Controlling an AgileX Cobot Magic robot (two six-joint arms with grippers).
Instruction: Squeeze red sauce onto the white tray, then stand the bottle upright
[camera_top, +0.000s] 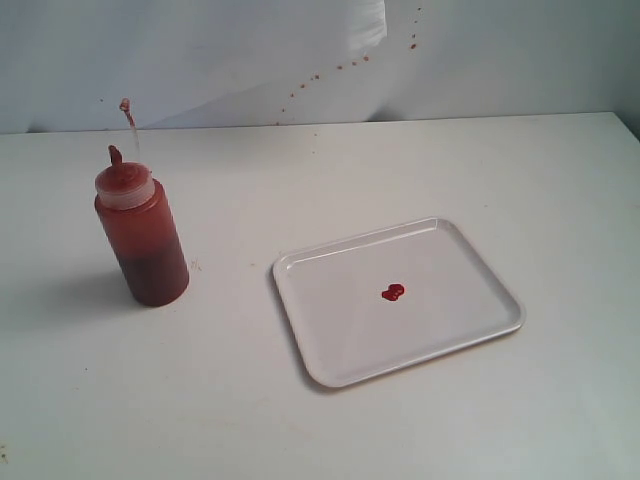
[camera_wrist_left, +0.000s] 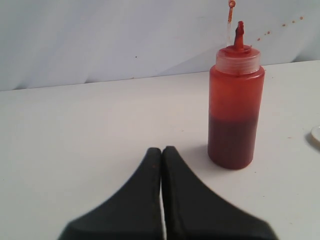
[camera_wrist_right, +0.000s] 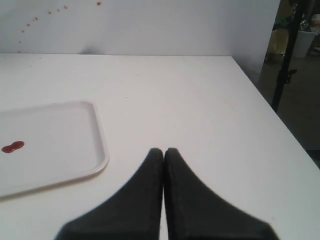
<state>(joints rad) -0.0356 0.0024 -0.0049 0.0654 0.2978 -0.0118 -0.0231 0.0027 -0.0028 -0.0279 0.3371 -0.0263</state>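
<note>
The bottle (camera_top: 141, 240) stands upright on the left of the table, its red nozzle up and the tethered tip cap dangling above. The white tray (camera_top: 470, 270) lies at centre right, with a small red sauce blob (camera_top: 392, 293) near its middle. Neither arm shows in the exterior view. In the left wrist view my left gripper (camera_wrist_left: 162, 149) is shut and empty, a little short of the bottle (camera_wrist_left: 235, 110) and apart from it. In the right wrist view my right gripper (camera_wrist_right: 163, 150) is shut and empty, beside the tray (camera_wrist_right: 97, 145), where the sauce (camera_wrist_right: 12, 147) shows.
Red specks dot the back wall (camera_top: 330, 70). In the right wrist view the table's side edge (camera_wrist_right: 280, 125) drops off, with a dark stand (camera_wrist_right: 287, 60) and clutter beyond it. A sliver of the tray's rim (camera_wrist_left: 316, 134) shows at the border of the left wrist view.
</note>
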